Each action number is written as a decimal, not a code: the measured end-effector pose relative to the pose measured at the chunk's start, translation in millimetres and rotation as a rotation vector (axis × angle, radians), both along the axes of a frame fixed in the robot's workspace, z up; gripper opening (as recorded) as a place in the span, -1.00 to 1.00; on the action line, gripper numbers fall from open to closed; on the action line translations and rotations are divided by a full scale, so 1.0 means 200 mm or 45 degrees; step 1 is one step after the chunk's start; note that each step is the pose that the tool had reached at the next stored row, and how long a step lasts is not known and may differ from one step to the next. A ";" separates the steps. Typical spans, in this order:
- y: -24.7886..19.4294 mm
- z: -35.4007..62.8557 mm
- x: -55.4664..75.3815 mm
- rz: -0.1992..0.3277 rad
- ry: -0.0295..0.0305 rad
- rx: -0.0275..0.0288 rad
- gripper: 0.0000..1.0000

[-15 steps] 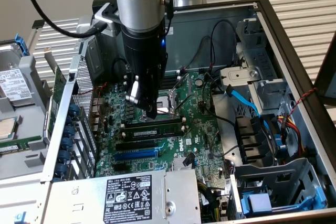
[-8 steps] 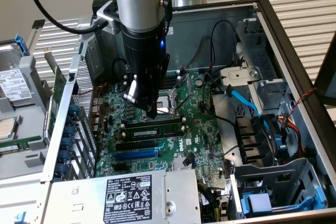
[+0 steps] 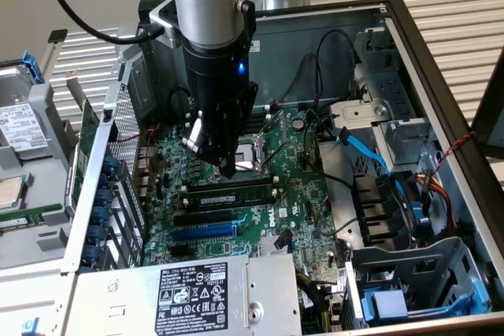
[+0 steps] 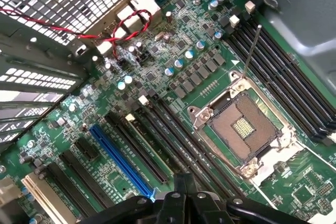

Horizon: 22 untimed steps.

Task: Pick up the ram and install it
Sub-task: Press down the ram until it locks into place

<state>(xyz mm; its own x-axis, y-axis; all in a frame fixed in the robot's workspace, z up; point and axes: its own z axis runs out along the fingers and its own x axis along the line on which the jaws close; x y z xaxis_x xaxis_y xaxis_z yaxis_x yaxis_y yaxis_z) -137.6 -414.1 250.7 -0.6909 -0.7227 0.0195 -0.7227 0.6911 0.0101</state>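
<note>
The ram (image 3: 228,193) stands on its long edge, low on the green board (image 3: 295,194) inside an open computer case (image 3: 441,92). It is a long, thin, dark stick. Its long side runs from the exterior view's left to the exterior view's right, in line with the black slots (image 3: 206,216) next to it. It looks like it sits in a slot, but I cannot tell if it is pushed all the way in. The gripper (image 3: 224,169) hangs just above the ram, near its middle, pointing down at it. Its two fingers (image 4: 180,184) are pressed together with nothing between them. In the wrist view I cannot pick out the ram among the dark slots. The long blue slot (image 3: 203,232) is a little further from the gripper than the black slots. The square chip socket (image 4: 244,127) is open and shiny, close to the gripper. Red wires (image 4: 126,24) curl by the metal grid wall. A grey box with a black and white label (image 3: 193,293) sits at the near edge of the case. A blue cable (image 3: 366,151) runs across on the exterior view's right. The case rests on a surface of pale slats (image 3: 457,13).
</note>
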 end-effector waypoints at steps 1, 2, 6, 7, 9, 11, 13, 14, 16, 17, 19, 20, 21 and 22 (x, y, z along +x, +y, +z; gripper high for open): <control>0.000 0.000 0.00 -0.014 -0.0001 -0.0025 -0.80; 0.000 0.000 0.00 -0.028 0.0000 -0.0052 -0.80; 0.000 0.000 0.00 -0.081 0.0000 -0.0147 -0.80; 0.000 0.000 0.00 -0.095 0.0001 -0.0166 -0.80; 0.000 0.000 0.00 -0.125 0.0002 -0.0189 -0.80; 0.000 0.000 0.00 -0.157 0.0003 -0.0200 -0.80; 0.000 0.000 0.00 -0.189 0.0006 -0.0208 -0.80; 0.000 0.000 0.00 -0.205 0.0007 -0.0210 -0.80; 0.000 0.000 0.00 -0.239 0.0010 -0.0214 -0.80; 0.000 0.000 0.00 -0.255 0.0010 -0.0215 -0.80; 0.000 0.000 0.00 -0.290 0.0013 -0.0218 -0.80; 0.000 0.000 0.00 -0.306 0.0014 -0.0220 -0.80; 0.000 0.000 0.00 -0.322 0.0015 -0.0222 -0.80; 0.000 0.000 0.00 -0.340 0.0016 -0.0223 -0.80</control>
<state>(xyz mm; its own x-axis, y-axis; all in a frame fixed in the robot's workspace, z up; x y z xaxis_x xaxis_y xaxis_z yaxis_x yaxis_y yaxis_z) -137.6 -414.0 250.7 -0.8568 -0.5147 0.0313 -0.5150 0.8572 -0.0028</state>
